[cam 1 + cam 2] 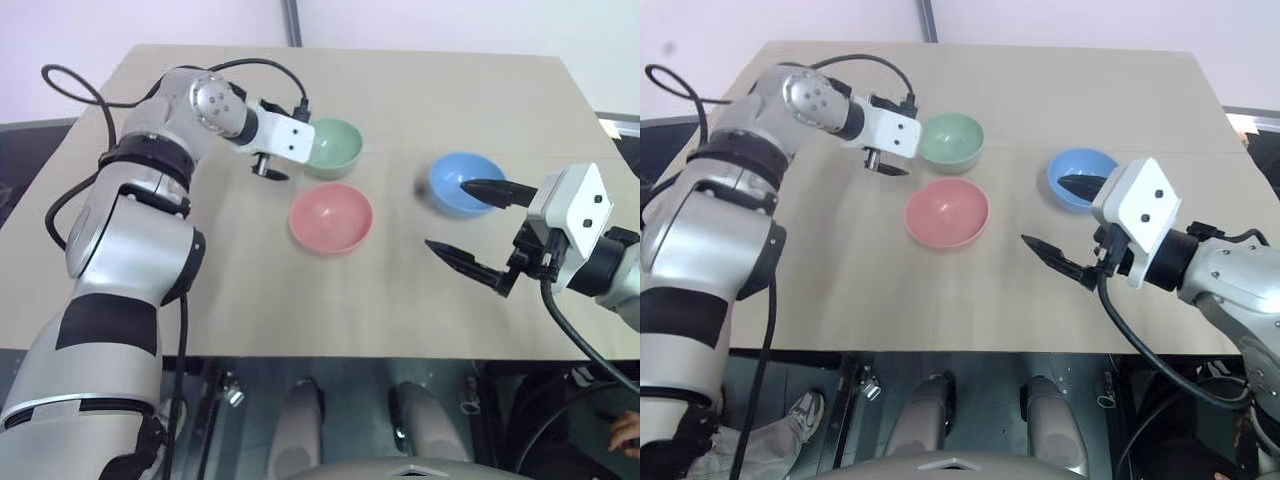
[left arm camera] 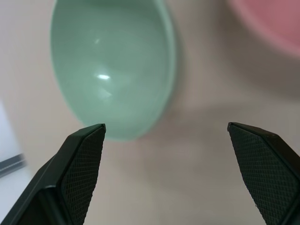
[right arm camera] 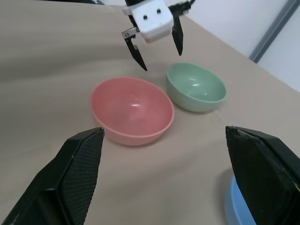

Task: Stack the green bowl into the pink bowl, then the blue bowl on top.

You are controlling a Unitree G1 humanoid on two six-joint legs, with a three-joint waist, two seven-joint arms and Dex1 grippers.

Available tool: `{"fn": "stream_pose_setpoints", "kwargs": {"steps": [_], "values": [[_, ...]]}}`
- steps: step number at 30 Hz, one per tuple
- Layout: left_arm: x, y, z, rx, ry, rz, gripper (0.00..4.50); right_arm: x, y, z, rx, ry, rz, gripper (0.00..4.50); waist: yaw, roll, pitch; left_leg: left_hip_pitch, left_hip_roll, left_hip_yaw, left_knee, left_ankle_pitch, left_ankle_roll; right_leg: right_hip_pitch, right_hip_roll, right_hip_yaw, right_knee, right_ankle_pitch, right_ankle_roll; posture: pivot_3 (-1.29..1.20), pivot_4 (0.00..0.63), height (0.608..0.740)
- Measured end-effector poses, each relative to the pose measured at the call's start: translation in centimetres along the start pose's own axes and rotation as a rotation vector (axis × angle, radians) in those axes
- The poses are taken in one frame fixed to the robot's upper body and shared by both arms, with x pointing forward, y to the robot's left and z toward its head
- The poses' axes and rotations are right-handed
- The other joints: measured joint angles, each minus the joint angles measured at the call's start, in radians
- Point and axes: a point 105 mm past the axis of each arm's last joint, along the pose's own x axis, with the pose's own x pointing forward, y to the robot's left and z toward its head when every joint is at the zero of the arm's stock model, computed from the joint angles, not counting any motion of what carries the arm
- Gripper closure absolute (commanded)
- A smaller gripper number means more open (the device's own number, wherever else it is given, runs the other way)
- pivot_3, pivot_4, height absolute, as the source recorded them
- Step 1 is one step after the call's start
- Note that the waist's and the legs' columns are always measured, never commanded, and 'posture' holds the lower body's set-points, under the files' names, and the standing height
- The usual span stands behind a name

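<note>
Beige table [image 1: 420,290]: glossy green bowl [image 1: 333,146], pink bowl [image 1: 331,217], blue bowl [image 1: 462,183]; all fingers released.

green bowl [image 1: 333,147] rim unobstructed, pink bowl [image 1: 331,217] just beside

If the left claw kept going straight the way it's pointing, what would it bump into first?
Most likely the green bowl: the open left gripper points down at its near rim, though it might reach bare table just beside it.

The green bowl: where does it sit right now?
In the left eye view the green bowl stands upright on the table, towards its far side, just beyond the pink bowl and apart from it, with the open left gripper beside it.
</note>
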Motion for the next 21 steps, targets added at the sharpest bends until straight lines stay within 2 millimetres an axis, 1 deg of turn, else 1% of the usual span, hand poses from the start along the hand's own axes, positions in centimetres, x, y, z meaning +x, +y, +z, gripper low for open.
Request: {"fn": "stream_pose_setpoints", "kwargs": {"steps": [3, 8, 13, 21], "values": [[0.6, 0.8, -0.1, 0.120, 0.104, 0.033, 0.10, 0.0, -0.2, 0.0, 0.010, -0.002, -0.025, 0.00, -0.001, 0.000, 0.000, 0.000, 0.000, 0.000, 0.000, 0.000, 0.000, 0.000, 0.000, 0.000, 0.001, 0.000, 0.000, 0.00, 0.150, 0.740], [0.5, 1.7, -0.6, 0.212, 0.184, 0.078, 0.10, 0.0, -0.4, 0.1, 0.011, -0.002, -0.046, 0.00, -0.002, 0.000, 0.000, 0.001, 0.000, 0.000, 0.000, 0.000, 0.000, 0.000, 0.000, 0.000, 0.001, 0.000, 0.000, 0.00, 0.150, 0.740], [1.2, 1.5, 0.1, 0.229, 0.176, 0.066, 0.10, 0.1, -0.4, 0.2, 0.010, -0.005, -0.039, 0.00, 0.000, 0.000, 0.000, 0.000, 0.000, 0.000, 0.000, 0.000, 0.000, 0.000, 0.000, 0.000, 0.001, 0.000, 0.000, 0.00, 0.150, 0.740], [2.4, -0.2, 0.5, 0.187, 0.128, 0.011, 0.10, 0.1, -1.0, 0.1, 0.004, 0.009, -0.033, 0.00, -0.001, 0.000, 0.000, 0.001, 0.000, 0.000, 0.000, 0.000, 0.000, 0.000, 0.000, 0.000, 0.002, 0.000, 0.000, 0.00, 0.150, 0.740]]}}
